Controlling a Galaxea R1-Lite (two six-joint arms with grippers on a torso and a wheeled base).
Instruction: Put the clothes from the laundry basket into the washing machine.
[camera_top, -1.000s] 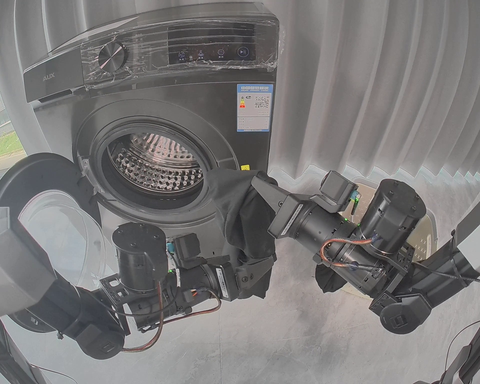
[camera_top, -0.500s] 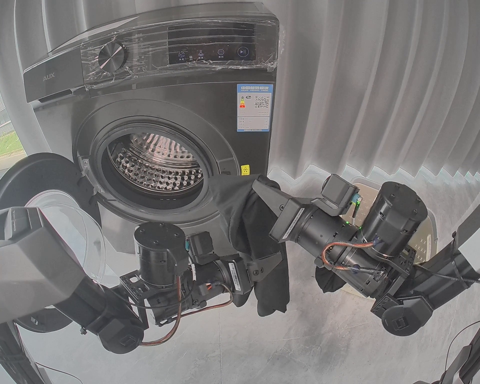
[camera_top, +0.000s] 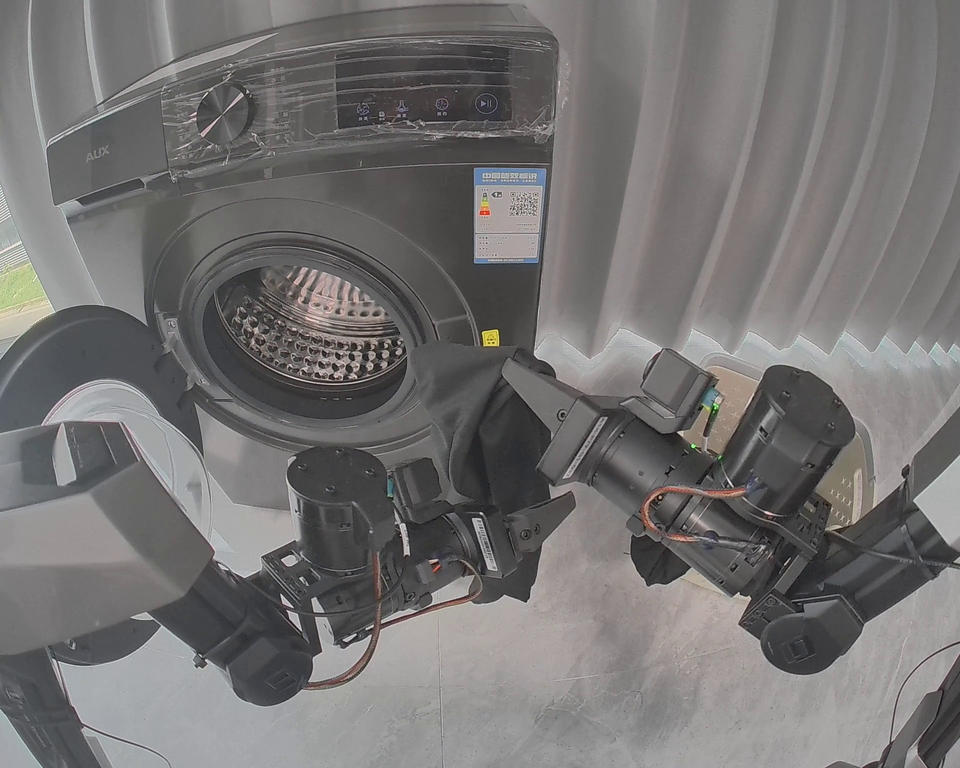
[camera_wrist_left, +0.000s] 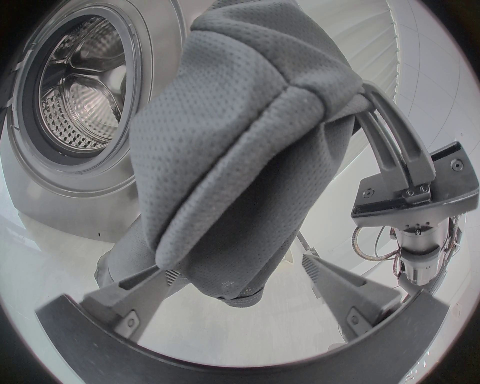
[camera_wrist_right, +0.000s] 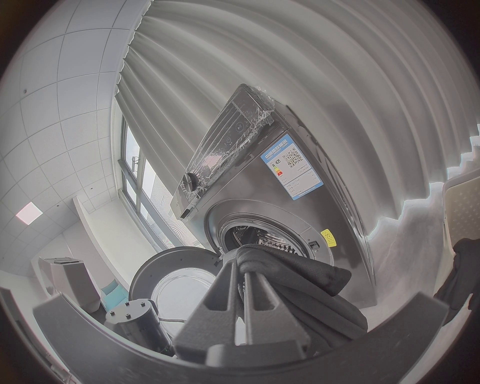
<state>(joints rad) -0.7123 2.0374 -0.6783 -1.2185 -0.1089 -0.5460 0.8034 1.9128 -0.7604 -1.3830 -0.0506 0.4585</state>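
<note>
Clothing hangs from the right jaws: a dark garment (camera_top: 480, 430), pinched at its top fold by the clenched pair and draping down below them. Beneath it the left jaws stand spread wide, with the garment's lower end hanging between them. Just beyond both pairs is the washing machine (camera_top: 300, 200), its drum (camera_top: 310, 320) open to view. Its door (camera_top: 90, 360) stands open past the left jaws. The garment covers part of the opening's rim. Behind the right jaws sits the laundry basket (camera_top: 858, 478), with another dark piece (camera_wrist_right: 462, 275) over its edge, before a curtain (camera_top: 750, 170).
</note>
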